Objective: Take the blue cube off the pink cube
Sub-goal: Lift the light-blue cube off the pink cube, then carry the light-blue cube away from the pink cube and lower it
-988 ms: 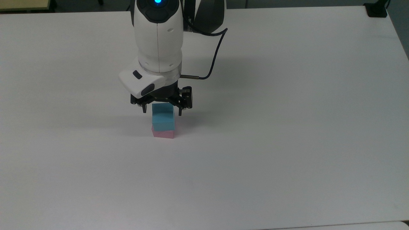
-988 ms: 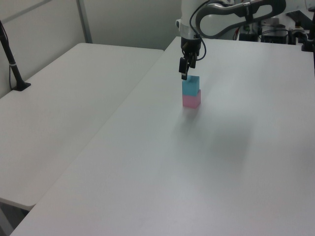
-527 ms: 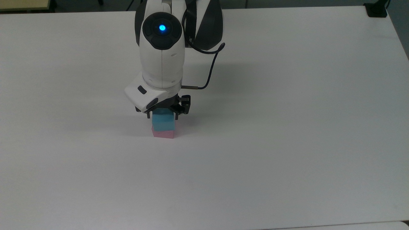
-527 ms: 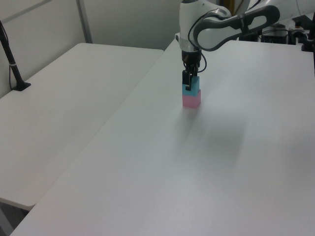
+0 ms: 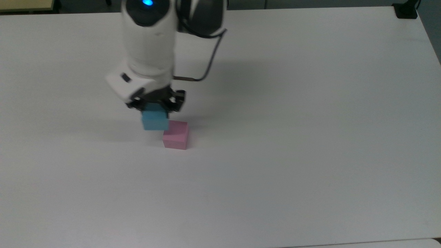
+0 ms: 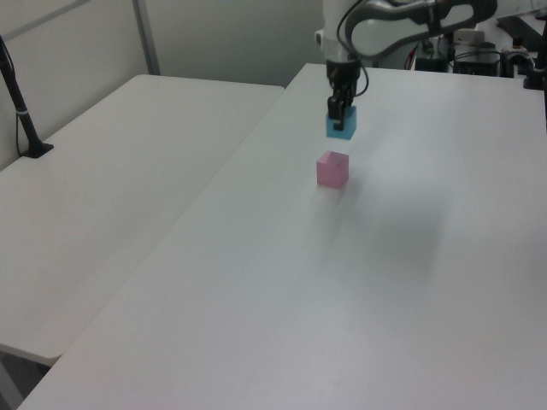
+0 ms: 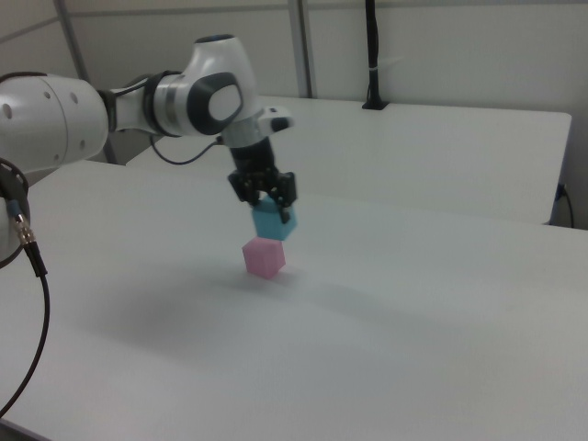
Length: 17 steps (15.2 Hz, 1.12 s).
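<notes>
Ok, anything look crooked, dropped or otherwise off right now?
Nothing stands out. The gripper holds the blue cube in the air, clear of the pink cube, which sits flat on the table.

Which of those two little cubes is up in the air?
The blue cube, clamped in the gripper; the pink cube sits on the table.

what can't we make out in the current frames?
- Top of the blue cube: hidden under the gripper in the top view.
- Fingers' contact with the blue cube: the wrist housing covers it in the top view; only one finger shows in the left view.
- Arm base: cut off by the top view's upper edge and the right view's left edge.
- Pink cube: underside hidden against the table.
</notes>
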### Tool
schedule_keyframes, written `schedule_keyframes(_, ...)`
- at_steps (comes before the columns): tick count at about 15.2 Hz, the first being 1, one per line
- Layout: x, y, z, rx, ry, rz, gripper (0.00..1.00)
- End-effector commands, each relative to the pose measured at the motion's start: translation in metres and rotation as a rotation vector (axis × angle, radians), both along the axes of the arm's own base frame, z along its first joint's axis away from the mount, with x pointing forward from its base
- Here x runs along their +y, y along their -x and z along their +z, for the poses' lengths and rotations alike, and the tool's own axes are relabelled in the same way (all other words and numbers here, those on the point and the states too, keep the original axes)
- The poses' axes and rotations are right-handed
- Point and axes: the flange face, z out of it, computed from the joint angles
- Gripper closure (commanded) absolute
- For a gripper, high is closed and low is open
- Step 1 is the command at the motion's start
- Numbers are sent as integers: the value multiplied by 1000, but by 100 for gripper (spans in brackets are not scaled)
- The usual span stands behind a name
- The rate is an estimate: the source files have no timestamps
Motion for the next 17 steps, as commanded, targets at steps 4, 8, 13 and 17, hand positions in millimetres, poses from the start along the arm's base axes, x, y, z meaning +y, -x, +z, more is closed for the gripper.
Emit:
schedule_keyframes(4,-167,57,-43,196,28,143,82)
schedule_keyframes(8,-194,81,-101,197,30,140,79)
schedule_keyframes(13,-194,86,-115,193,25,74,44)
schedule_keyframes(17,-195,90,-94,181,23,29,0)
